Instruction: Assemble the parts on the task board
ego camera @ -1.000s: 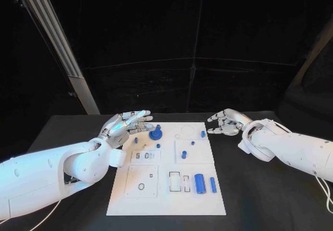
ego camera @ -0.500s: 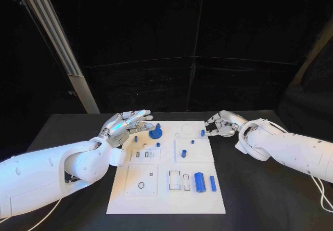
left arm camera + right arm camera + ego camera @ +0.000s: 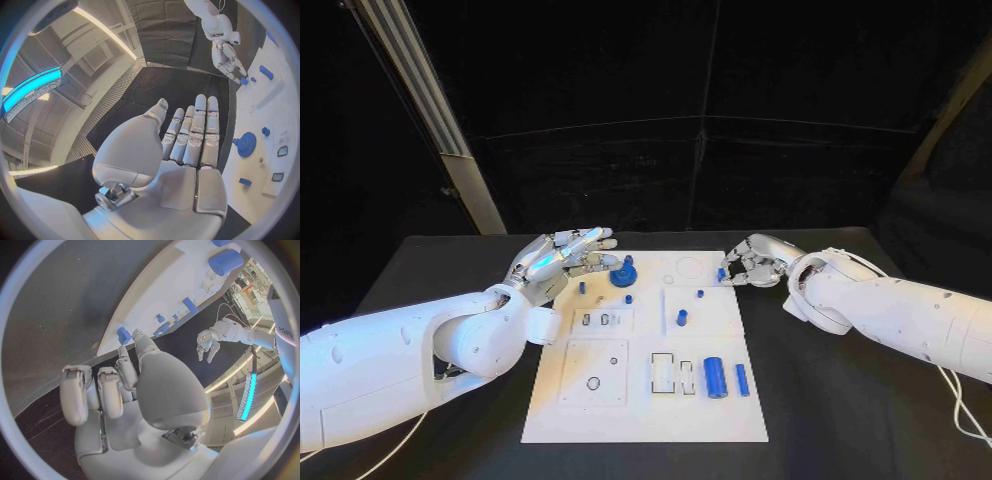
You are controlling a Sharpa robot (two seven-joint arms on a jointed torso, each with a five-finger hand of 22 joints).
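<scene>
Head view: the task board (image 3: 646,400), a flat white rectangular plate with shallow cut-out recesses, lies in the middle of the black table (image 3: 848,420). The right hand (image 3: 750,262) sits at the board's far right corner, its fingertips closing around a small blue peg (image 3: 721,273) standing there; whether the peg is actually gripped cannot be told, but the position suggests a pickup is under way. The left hand (image 3: 564,258) hovers at the board's far left edge, fingers extended and holding nothing, apparently on standby. A blue gear (image 3: 623,277) with a raised hub sits just beside it; a blue cylinder (image 3: 714,379) and a narrow blue bar (image 3: 741,380) lie near the right edge. Left wrist view: the left hand (image 3: 187,145) shows smooth silver fingers, straight and side by side, with nothing in them; the toothed gear (image 3: 247,145) lies on the matte white board. Right wrist view: the right hand (image 3: 119,385) has curled fingers, one fingertip touching or just beside the blocky peg (image 3: 124,335) at the board's edge.
</scene>
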